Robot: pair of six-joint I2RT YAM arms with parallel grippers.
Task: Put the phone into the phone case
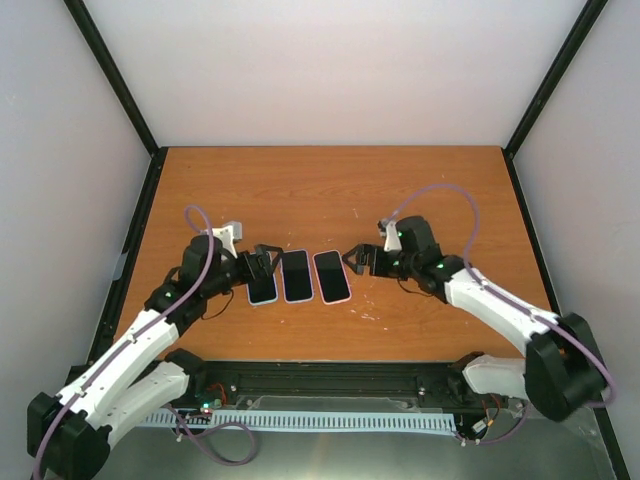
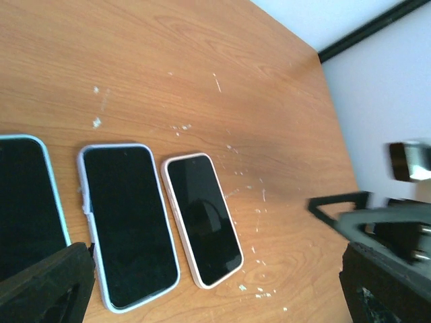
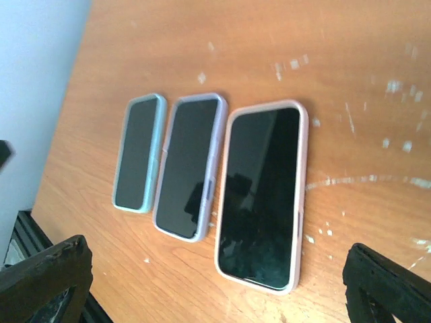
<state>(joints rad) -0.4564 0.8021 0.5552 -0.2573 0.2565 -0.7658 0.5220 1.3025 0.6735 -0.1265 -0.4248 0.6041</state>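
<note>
Lying flush on grainy wooden table (image 1: 330,190), three glossy rounded cased phones (image 1: 297,276), left gripper (image 1: 262,262), right gripper (image 1: 358,260) splayed, apparently empty.

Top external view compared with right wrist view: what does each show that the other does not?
Only top external: left arm, right arm, the left claw, the table's far edge. Only right wrist: the right claw with its fingertips up close, and reflections on the pink phone. Both: light-blue phone, lavender phone and pink phone side by side.

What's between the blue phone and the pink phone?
The purple phone lies between the blue phone and the pink phone, clearest in the right wrist view.
</note>
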